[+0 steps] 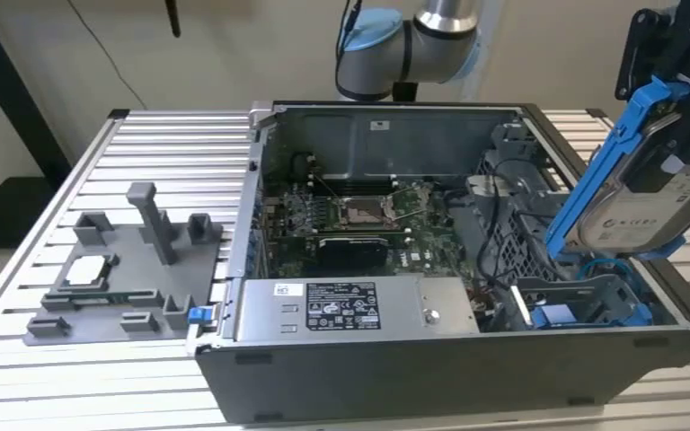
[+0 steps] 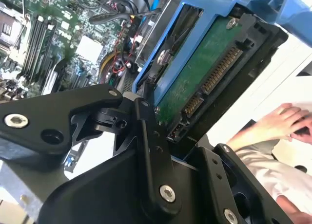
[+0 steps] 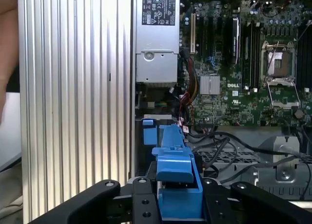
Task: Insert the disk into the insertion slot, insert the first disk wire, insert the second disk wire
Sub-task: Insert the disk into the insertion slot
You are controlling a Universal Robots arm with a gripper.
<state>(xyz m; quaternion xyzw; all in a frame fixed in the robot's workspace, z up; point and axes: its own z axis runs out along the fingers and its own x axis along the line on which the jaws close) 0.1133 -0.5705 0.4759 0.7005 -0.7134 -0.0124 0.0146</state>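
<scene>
In the exterior view my gripper is shut on the disk, a silver-grey drive with a white label in a bright blue carrier. The disk hangs steeply tilted over the right front corner of the open computer case. Its lower end is just above the grey drive cage, where the insertion slot lies beside another blue carrier. In the second wrist view the disk's green circuit board and connector face the camera between my black fingers. The first wrist view has the blue carrier clamped in my gripper.
The case holds a motherboard, a power supply and loose black cables near the cage. A grey fixture stands on the slatted table at the exterior view's left. A person's hand rests close by.
</scene>
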